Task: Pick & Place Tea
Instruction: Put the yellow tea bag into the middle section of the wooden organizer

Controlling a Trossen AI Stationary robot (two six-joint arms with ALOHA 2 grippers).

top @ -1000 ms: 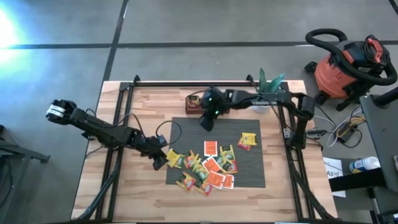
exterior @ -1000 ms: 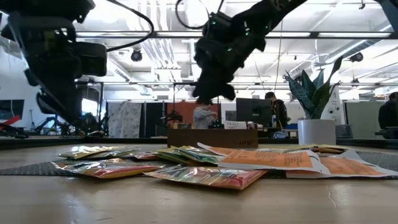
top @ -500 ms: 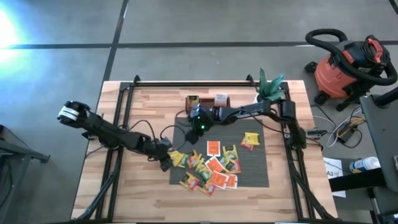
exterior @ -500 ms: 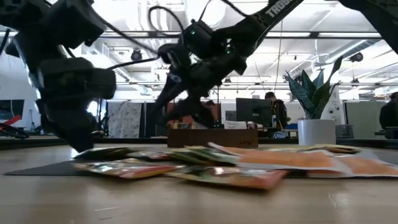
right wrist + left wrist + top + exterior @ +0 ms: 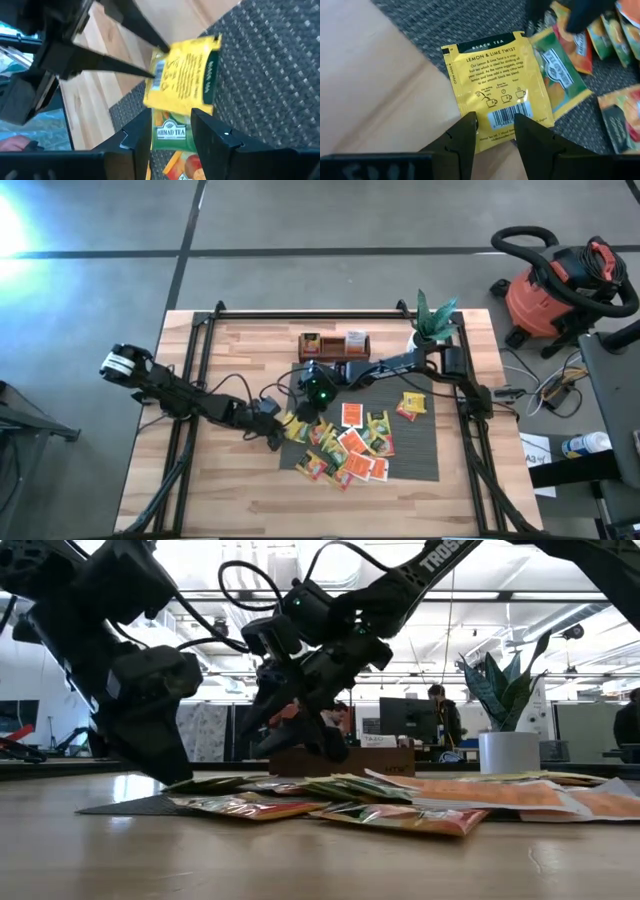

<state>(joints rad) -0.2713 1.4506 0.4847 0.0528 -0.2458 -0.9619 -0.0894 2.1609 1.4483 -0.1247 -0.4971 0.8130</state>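
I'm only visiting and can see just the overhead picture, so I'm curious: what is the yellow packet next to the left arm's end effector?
Observer: The left wrist view shows the print. The yellow sachet reads "Black Tea, Lemon & Lime Twist" and has a barcode at one edge.
Operator: Has that arm grabbed it?
Observer: It doesn't look like it. The left end effector has its fingers apart, one on each side of the barcode.
Operator: And the other arm?
Observer: In the right wrist view, the right end effector is open too. It is over a green sachet marked "Ahmad Tea", right beside the yellow one.
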